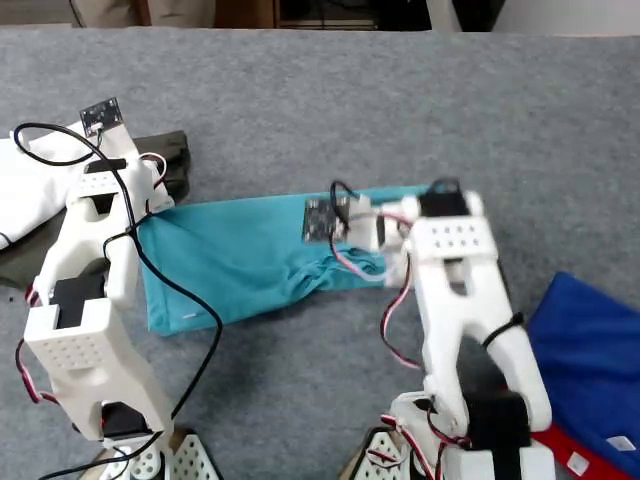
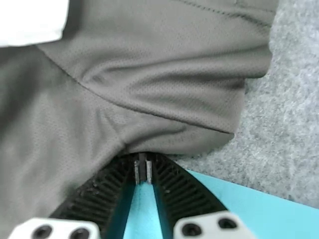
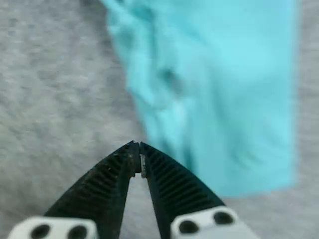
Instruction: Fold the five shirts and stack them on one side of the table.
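Closest to the lens, my left gripper (image 2: 142, 172) has its ribbed black fingers clenched tip to tip, with no gap between them. The tips meet right at the lower hem of the dark grey shirt (image 2: 124, 89), which lies rumpled on the table (image 2: 294, 124), and I cannot tell whether any cloth is caught between them. A corner of the teal shirt (image 2: 239, 191) shows just beneath and between my fingers, and a white shirt (image 2: 30, 20) lies on the far part of the dark one. My right gripper (image 3: 138, 160) is clenched as well, its tips touching with nothing held, over bare grey table just beside the bunched edge of the teal shirt (image 3: 224, 94). From the high view, the teal shirt (image 1: 250, 260) lies spread across the middle of the table (image 1: 400, 100) between my two arms, flat at my left side and wrinkled into folds near my right wrist. The dark grey shirt (image 1: 175, 160) and the white shirt (image 1: 30, 190) lie together at the left edge, touching the teal one's corner. A blue shirt (image 1: 590, 350) rests well apart at the right edge, with a strip of red cloth (image 1: 560, 450) showing under its near side.
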Controlling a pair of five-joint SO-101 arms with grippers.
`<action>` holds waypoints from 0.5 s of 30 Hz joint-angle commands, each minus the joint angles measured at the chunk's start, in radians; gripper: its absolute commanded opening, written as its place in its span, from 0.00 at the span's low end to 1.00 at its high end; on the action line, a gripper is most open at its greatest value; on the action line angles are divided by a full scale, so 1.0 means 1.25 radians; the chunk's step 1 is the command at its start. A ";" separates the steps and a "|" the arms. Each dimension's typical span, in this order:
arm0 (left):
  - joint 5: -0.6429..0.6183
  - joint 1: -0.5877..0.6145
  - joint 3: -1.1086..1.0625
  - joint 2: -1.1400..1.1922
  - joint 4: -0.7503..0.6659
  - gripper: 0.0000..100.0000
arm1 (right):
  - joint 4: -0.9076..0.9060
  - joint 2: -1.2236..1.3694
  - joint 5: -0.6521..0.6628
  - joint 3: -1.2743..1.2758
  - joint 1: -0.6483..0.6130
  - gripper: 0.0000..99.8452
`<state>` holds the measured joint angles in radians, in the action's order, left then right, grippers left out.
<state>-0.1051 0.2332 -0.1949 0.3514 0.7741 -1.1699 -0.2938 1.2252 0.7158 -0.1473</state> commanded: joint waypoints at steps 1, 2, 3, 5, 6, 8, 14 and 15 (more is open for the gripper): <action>-0.001 0.021 0.002 -0.035 -0.015 0.02 | 0.077 -0.039 -0.049 0.082 -0.031 0.00; -0.001 0.021 0.002 -0.035 -0.015 0.02 | 0.086 -0.039 -0.061 0.091 -0.039 0.00; -0.001 0.021 0.002 -0.035 -0.015 0.02 | 0.096 -0.039 -0.074 0.098 -0.046 0.00; -0.001 0.021 0.002 -0.035 -0.015 0.02 | 0.119 -0.039 -0.091 0.100 -0.056 0.00; -0.001 0.021 0.002 -0.035 -0.015 0.02 | 0.131 -0.039 -0.093 0.096 -0.057 0.00; -0.001 0.021 0.002 -0.035 -0.015 0.02 | 0.161 -0.025 -0.093 0.077 -0.057 0.00; -0.001 0.021 0.002 -0.035 -0.015 0.02 | 0.182 0.169 -0.096 -0.102 -0.052 0.00; -0.001 0.021 0.002 -0.035 -0.015 0.02 | 0.179 0.211 -0.097 -0.145 -0.052 0.00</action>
<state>-0.1051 0.2332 -0.1949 0.3514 0.7741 -0.9613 -0.1419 1.1193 0.6851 -0.2041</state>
